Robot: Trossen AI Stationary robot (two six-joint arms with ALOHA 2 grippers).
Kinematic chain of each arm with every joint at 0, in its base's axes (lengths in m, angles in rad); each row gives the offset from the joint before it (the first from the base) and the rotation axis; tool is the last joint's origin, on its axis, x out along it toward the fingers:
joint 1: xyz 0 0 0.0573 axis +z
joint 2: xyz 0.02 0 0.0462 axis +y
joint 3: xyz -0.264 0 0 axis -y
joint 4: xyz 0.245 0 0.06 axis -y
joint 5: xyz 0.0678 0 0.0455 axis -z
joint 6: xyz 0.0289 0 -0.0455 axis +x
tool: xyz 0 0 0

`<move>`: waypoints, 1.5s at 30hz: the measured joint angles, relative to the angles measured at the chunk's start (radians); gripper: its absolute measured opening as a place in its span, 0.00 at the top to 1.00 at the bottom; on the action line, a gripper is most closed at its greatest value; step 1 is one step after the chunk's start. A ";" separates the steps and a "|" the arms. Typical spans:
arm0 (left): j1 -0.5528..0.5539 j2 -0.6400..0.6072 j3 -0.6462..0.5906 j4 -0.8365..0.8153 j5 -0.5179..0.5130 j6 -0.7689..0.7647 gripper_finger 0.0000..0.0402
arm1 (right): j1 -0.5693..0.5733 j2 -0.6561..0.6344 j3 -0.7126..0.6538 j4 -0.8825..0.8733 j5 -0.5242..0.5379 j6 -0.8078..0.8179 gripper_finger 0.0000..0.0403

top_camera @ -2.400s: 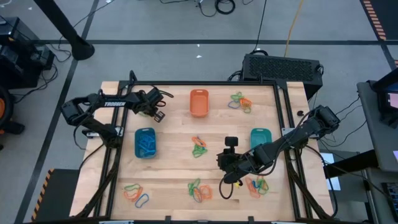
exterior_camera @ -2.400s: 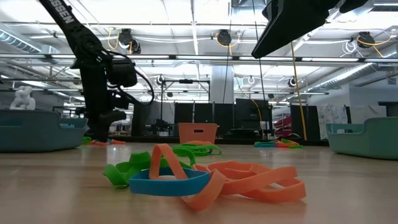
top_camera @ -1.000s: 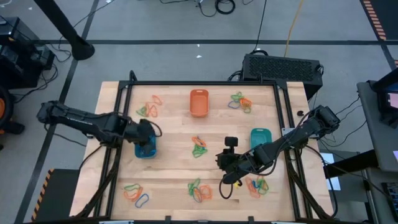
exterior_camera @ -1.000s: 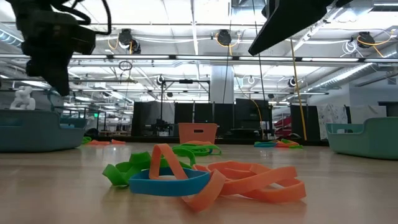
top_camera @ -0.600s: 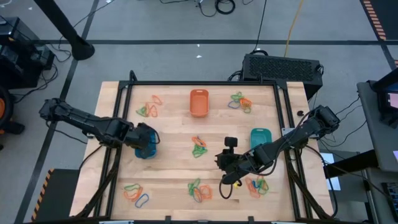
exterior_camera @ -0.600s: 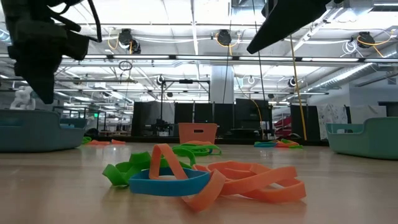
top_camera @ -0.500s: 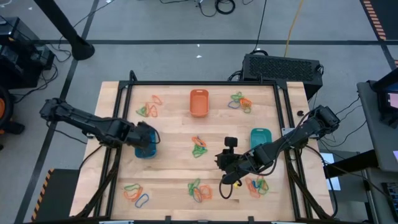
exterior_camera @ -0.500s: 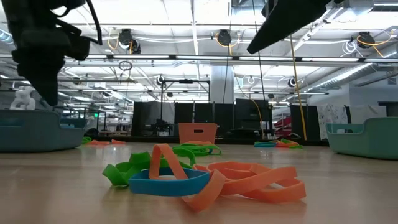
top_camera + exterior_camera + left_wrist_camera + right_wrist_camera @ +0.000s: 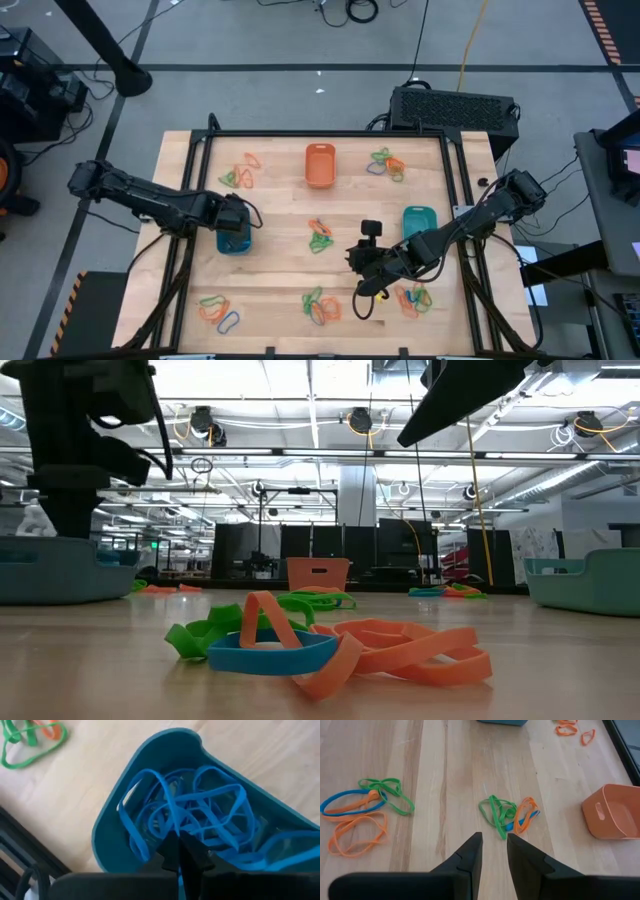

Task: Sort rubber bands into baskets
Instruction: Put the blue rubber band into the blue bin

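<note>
My left gripper (image 9: 182,851) points steeply down into the blue basket (image 9: 236,243), shut on a blue rubber band among several blue bands (image 9: 220,815) lying there. In the low view the left gripper (image 9: 68,520) dips behind the blue basket's rim (image 9: 60,568). My right gripper (image 9: 494,845) hangs open over the table's middle (image 9: 358,258), above bare wood, with a green, orange and blue clump (image 9: 510,815) ahead of it. The orange basket (image 9: 320,165) stands at the far middle, the teal basket (image 9: 419,222) to the right. My left gripper pinches one strand of a blue rubber band (image 9: 171,822) between its shut fingertips, coming from above and pointing down inside the blue basket. The band loops away from the fingertips and rests on the other blue bands in the basket.
Mixed clumps of bands lie at the far left (image 9: 238,174), far right (image 9: 387,163), middle (image 9: 320,235), near left (image 9: 218,312), near middle (image 9: 320,305) and near right (image 9: 413,298). A black frame (image 9: 200,180) edges the table.
My left gripper has risen and moved over to the blue basket and tipped to point more steeply down, staying shut, so that its fingertips now stand inside the basket.
</note>
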 joint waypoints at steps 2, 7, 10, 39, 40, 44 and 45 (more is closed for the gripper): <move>0.004 0.009 0.000 0.008 0.000 0.020 0.98 | 0.000 0.000 0.000 0.000 0.000 0.000 0.80; 0.004 0.013 0.000 0.009 0.023 0.020 0.94 | 0.000 0.000 0.000 -0.001 0.000 -0.005 0.80; 0.004 0.013 0.000 0.009 0.086 0.020 0.92 | 0.000 0.000 0.000 -0.001 0.000 -0.008 0.80; 0.003 0.012 0.045 0.009 0.105 0.071 0.91 | 0.000 0.000 0.000 0.000 0.000 -0.008 0.80; 0.003 0.012 0.045 0.009 0.105 0.071 0.91 | 0.000 0.000 0.000 0.000 0.001 -0.008 0.80; 0.003 0.012 0.045 0.009 0.103 0.070 0.91 | 0.000 0.000 0.000 0.000 0.001 -0.008 0.80; 0.003 0.012 0.045 0.009 0.099 0.067 0.89 | 0.000 0.000 0.000 0.000 0.001 -0.008 0.80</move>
